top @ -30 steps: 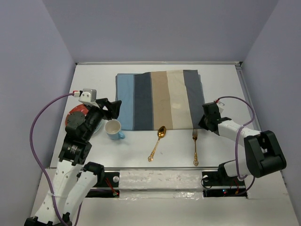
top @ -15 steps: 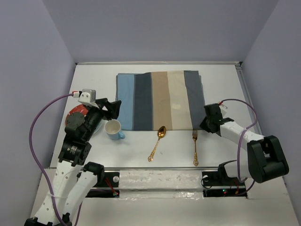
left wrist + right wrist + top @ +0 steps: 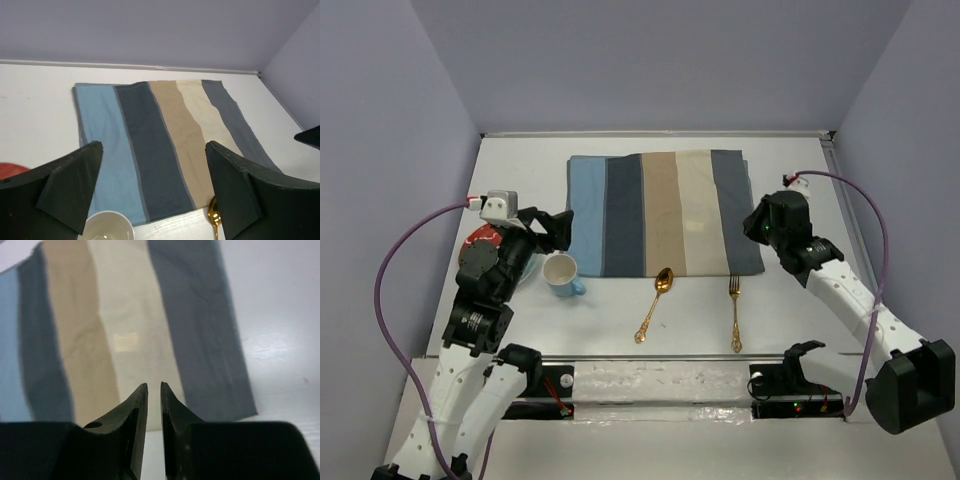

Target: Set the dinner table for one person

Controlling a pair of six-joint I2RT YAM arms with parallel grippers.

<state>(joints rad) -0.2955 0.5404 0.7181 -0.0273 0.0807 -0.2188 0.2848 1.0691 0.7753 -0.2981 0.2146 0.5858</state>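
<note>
A: Right gripper (image 3: 154,385): how are the jaws held?
B: Pressed almost together, with only a thin slit left between. Nothing is gripped. It is held over the right part of the striped placemat (image 3: 660,210), close to the near edge.

A: Left gripper (image 3: 558,230)?
B: Spread wide, fingers (image 3: 70,185) far apart, nothing held. It is hung near the placemat's left edge. A blue cup (image 3: 561,272) with a white inside is seen just below it. A red plate (image 3: 478,240) is half hidden under the arm.

A: The dinner table (image 3: 520,165)?
B: Noted as a large flat white rectangle, matte, lying under everything, boxed in by lilac walls (image 3: 650,60). A metal rail (image 3: 660,358) is run along the near edge, by the arm bases. The placemat is laid flat toward the far middle. A gold spoon (image 3: 655,303) and a gold fork (image 3: 735,312) are laid on bare white on the placemat's near side, the spoon's bowl at the cloth's edge, the fork's tines just beside it.
</note>
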